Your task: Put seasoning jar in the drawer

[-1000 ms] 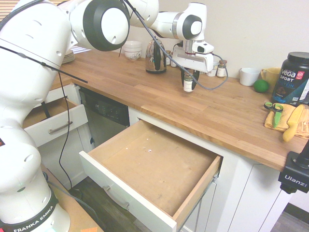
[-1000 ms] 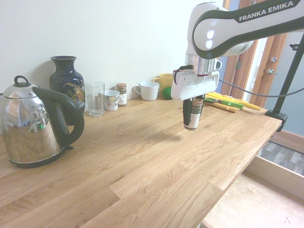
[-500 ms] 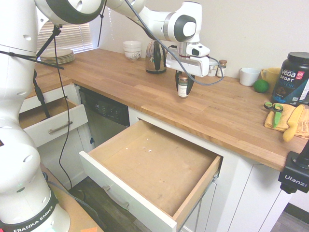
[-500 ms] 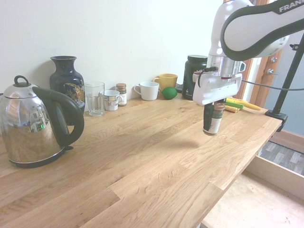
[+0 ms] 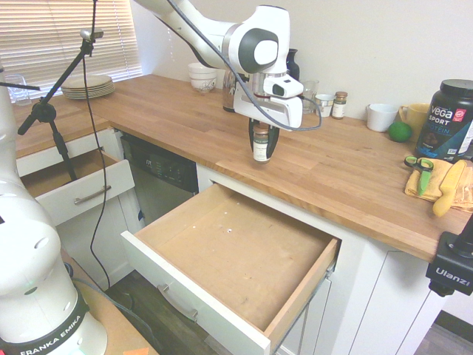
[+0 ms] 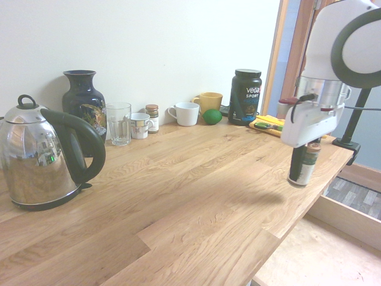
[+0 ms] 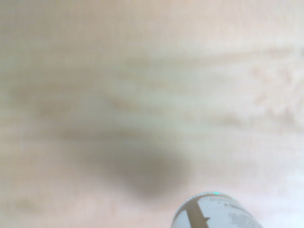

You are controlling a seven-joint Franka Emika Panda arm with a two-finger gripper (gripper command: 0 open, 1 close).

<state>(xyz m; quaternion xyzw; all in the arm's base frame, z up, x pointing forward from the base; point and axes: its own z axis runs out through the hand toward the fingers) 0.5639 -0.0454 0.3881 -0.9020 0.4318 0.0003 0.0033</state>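
1. Wooden countertop (image 5: pixel 347 170) runs along the wall, and the white arm's gripper (image 5: pixel 262 140) hangs above it near its front edge, pointing straight down.
2. Clenched between the fingers is the seasoning jar (image 5: pixel 260 142), upright, brown lid up and pale label showing; it is lifted clear of the wood and casts a soft shadow on it.
3. From the second exterior view the seasoning jar (image 6: pixel 302 164) hangs close to the counter's front edge, near the corner where the wood ends.
4. Below that edge the drawer (image 5: pixel 310 285) stands pulled out, white front forward, its light brown bottom bare.
5. At the counter's back edge stand a steel kettle (image 6: pixel 41 161), a dark vase (image 6: pixel 83 101), a clear glass (image 6: pixel 119 123), a small cup (image 6: pixel 140 126), another brown-lidded spice jar (image 6: pixel 153 118), a white mug (image 6: pixel 186 113), a yellow mug (image 6: pixel 208 101) and a black tub (image 6: pixel 246 96).
6. The wrist view is blurred; only the jar's pale rounded end (image 7: pixel 216 211) shows over wood.
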